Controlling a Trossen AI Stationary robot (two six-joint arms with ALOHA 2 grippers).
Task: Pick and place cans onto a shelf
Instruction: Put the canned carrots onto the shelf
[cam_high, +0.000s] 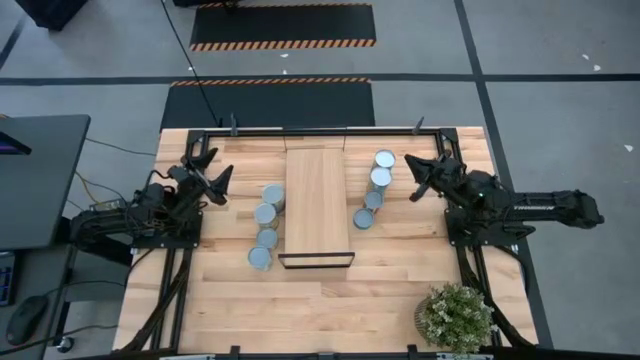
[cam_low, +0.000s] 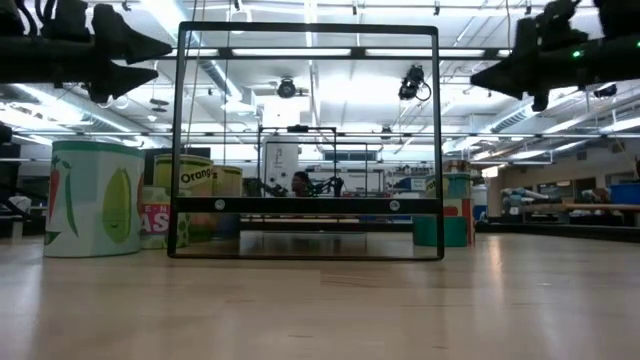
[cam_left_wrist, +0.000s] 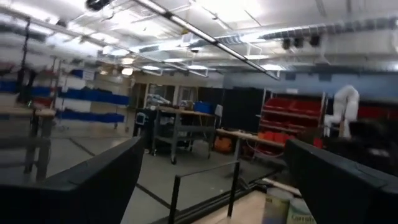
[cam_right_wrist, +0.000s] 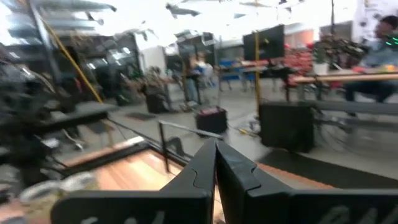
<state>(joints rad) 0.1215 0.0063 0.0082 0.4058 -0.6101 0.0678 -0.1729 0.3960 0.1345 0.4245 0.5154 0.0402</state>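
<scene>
Nearest the low camera is bare tabletop (cam_low: 320, 310), then the shelf's black frame (cam_low: 308, 140). From above, the shelf (cam_high: 316, 205) lies bare at centre: no can is on it, so I judge the whole job is left. Four cans (cam_high: 266, 226) stand in a row at its 9 o'clock side and four (cam_high: 375, 188) at 3 o'clock. The left gripper (cam_high: 213, 178) hovers spread wide at 9 o'clock; the right gripper (cam_high: 417, 177), fingers pressed together, hangs at 3 o'clock. Neither holds anything.

big open robotics workshop here: exposed ceiling ducts (cam_left_wrist: 348, 28) and strip lights overhead, red parts bins (cam_left_wrist: 292, 115) on racks, workbenches (cam_left_wrist: 180, 121) across a concrete floor, hazard-striped mats (cam_high: 283, 25) beyond the tabletop (cam_high: 220, 290).
</scene>
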